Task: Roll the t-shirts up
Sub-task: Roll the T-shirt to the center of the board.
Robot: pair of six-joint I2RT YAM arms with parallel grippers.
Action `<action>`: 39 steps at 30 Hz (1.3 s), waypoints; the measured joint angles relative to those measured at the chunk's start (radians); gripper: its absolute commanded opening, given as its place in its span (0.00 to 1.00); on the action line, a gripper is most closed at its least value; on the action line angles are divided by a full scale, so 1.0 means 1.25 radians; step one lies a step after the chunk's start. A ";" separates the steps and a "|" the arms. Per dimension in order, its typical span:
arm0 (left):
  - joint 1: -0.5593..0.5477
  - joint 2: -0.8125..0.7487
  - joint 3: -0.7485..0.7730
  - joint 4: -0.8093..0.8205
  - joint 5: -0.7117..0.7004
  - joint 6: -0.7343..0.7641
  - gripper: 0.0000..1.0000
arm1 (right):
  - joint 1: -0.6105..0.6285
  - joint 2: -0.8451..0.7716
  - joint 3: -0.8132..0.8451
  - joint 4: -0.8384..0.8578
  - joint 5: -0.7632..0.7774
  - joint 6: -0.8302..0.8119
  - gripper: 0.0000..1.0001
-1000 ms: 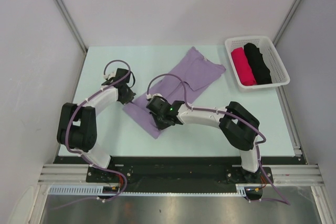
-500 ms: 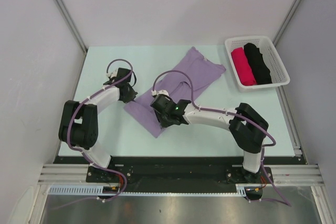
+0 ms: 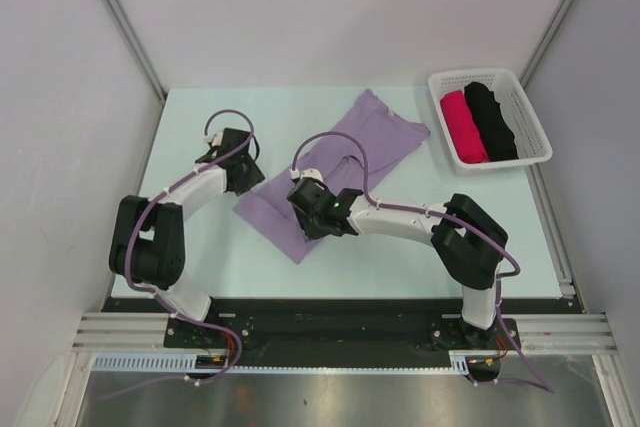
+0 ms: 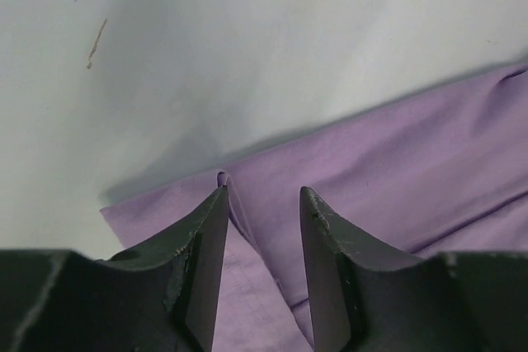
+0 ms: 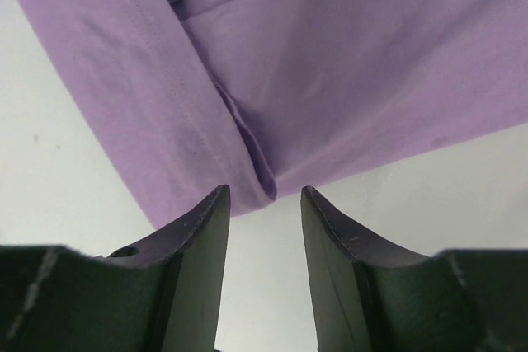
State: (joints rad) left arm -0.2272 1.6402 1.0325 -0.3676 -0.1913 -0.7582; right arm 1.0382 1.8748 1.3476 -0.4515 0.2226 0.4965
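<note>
While the lavender t-shirt (image 3: 385,135) lies as a folded strip across the middle of the table (image 3: 200,117), running from 7 toward 1 o'clock, the left gripper (image 4: 264,193) stands open over its 9 o'clock corner. The right gripper (image 5: 265,191), jaws likewise apart and empty, hovers at its 6 o'clock end.

The lavender t-shirt (image 3: 375,137) lies diagonally on the tabletop (image 3: 400,267), with the left tool (image 3: 243,175) at its left edge and the right tool (image 3: 305,209) over its near end. A white basket (image 3: 470,75) sits far right.
</note>
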 measured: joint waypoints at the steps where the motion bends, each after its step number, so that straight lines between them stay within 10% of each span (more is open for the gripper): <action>1: 0.000 -0.009 -0.003 -0.001 -0.001 0.000 0.45 | -0.001 0.006 0.000 0.001 -0.002 0.000 0.42; 9: 0.000 -0.161 -0.070 -0.021 -0.023 0.000 0.41 | -0.005 0.034 -0.001 0.013 -0.020 0.000 0.18; 15: 0.000 -0.209 -0.147 -0.003 -0.008 -0.002 0.18 | -0.002 0.034 -0.001 0.011 -0.023 0.003 0.00; 30: -0.003 -0.050 -0.180 0.083 0.033 -0.002 0.10 | 0.027 0.034 -0.037 -0.006 0.032 0.028 0.00; 39: -0.005 -0.042 -0.169 0.094 0.036 0.000 0.24 | 0.016 0.010 -0.051 -0.012 0.049 0.018 0.32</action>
State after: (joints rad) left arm -0.2337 1.5883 0.8215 -0.2497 -0.1459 -0.7586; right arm 1.0584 1.8877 1.2839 -0.4664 0.2840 0.5186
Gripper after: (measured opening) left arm 0.195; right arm 0.281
